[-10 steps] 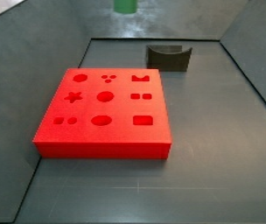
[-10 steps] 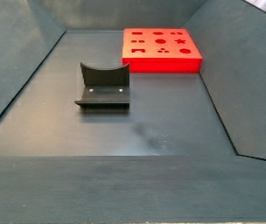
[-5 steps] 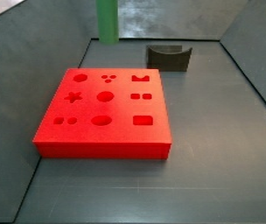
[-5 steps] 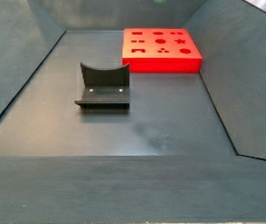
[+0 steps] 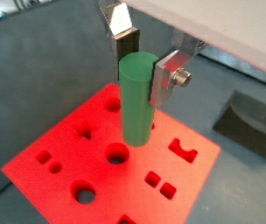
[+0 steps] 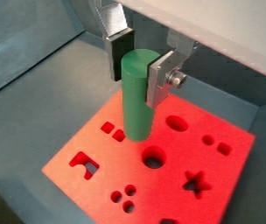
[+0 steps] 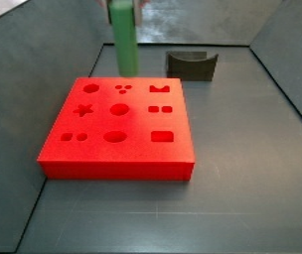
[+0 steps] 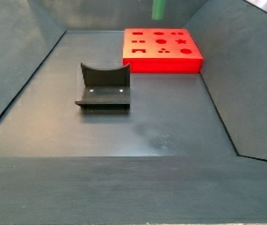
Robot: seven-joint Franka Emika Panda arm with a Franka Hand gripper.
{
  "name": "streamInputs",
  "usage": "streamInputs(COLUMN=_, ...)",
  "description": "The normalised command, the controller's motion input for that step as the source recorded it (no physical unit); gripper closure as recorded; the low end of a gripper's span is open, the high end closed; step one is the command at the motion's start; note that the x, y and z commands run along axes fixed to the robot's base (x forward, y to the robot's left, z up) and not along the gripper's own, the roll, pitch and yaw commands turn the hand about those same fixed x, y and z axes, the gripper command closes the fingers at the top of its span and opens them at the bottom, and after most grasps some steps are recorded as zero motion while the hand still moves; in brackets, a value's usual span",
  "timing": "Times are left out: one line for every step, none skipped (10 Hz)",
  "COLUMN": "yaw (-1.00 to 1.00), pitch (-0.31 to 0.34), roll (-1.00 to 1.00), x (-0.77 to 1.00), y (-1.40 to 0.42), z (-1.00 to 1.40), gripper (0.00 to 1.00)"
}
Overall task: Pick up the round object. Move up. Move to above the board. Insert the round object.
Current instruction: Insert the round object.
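Above the board (image 5: 66, 157) in both wrist views, I see my gripper (image 5: 140, 59) holding the round object (image 5: 136, 98). Its two silver fingers (image 5: 167, 77) are clamped on the top part of the green peg, one on each side. The peg hangs straight down, and its lower end is over the red top, close to a round hole (image 5: 118, 155). I cannot tell from here if the end touches the board or floats over it.

The other wrist view shows the same grip (image 6: 140, 59) on the round object (image 6: 136, 96), with the board (image 6: 223, 175) under it and a star hole (image 6: 195, 182) in the lower right.

In a side view, just the gripper's fingertips show at the top edge. I see the round object (image 7: 122, 38) coming down from them, upper left of middle, at the far end of the board (image 7: 114, 164). The dark fixture (image 7: 191, 64) stands behind the board, apart from it.

In a side view from the opposite end, only a small green bit of the round object (image 8: 160, 10) shows at the top edge, over the far board (image 8: 163, 61). The fixture (image 8: 102, 86) sits large in the middle left.
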Motion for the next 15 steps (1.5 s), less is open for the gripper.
streamInputs(yaw=-0.23, pitch=-0.051, roll=-0.06, x=0.2, y=0.05, z=-0.46, gripper=1.0)
streamInputs(yaw=0.0, pitch=-0.01, roll=0.0, x=0.01, y=0.0, z=-0.06, gripper=1.0)
streamInputs(yaw=0.0, pitch=-0.034, roll=0.0, x=0.0, y=-0.03, z=-0.18, gripper=1.0)
streamInputs(yaw=0.0, pitch=-0.039, roll=0.15, x=-0.23, y=0.0, z=-0.39, gripper=1.0)
streamInputs(yaw=0.0, pitch=-0.007, roll=0.01, x=-0.01, y=0.0, z=-0.1, gripper=1.0)
streamInputs(yaw=0.0, pitch=0.0, roll=0.0, x=-0.01, y=0.02, z=0.0, gripper=1.0)
streamInputs(yaw=-0.06, pitch=-0.054, roll=0.07, x=-0.22, y=-0.05, z=-0.32, gripper=1.0)
streamInputs(yaw=-0.02, pitch=-0.057, roll=0.01, x=0.0, y=-0.07, z=-0.22, gripper=1.0)
streamInputs(yaw=0.0, pitch=-0.039, roll=0.0, x=-0.02, y=0.0, z=-0.11, gripper=1.0)
streamInputs(yaw=0.0, pitch=-0.047, roll=0.0, x=-0.05, y=0.0, z=-0.15, gripper=1.0)
streamInputs(yaw=0.0, pitch=-0.063, roll=0.0, x=0.0, y=0.0, z=-0.26, gripper=1.0)
streamInputs(yaw=0.0, pitch=-0.071, roll=0.02, x=0.0, y=-0.02, z=-0.34, gripper=1.0)
streamInputs(yaw=0.0, pitch=-0.071, roll=0.06, x=0.0, y=-0.1, z=-0.37, gripper=1.0)
streamInputs(yaw=0.0, pitch=-0.069, roll=0.05, x=0.0, y=-0.11, z=-0.32, gripper=1.0)
streamInputs(yaw=0.0, pitch=-0.049, roll=0.05, x=0.0, y=-0.07, z=-0.26, gripper=1.0)
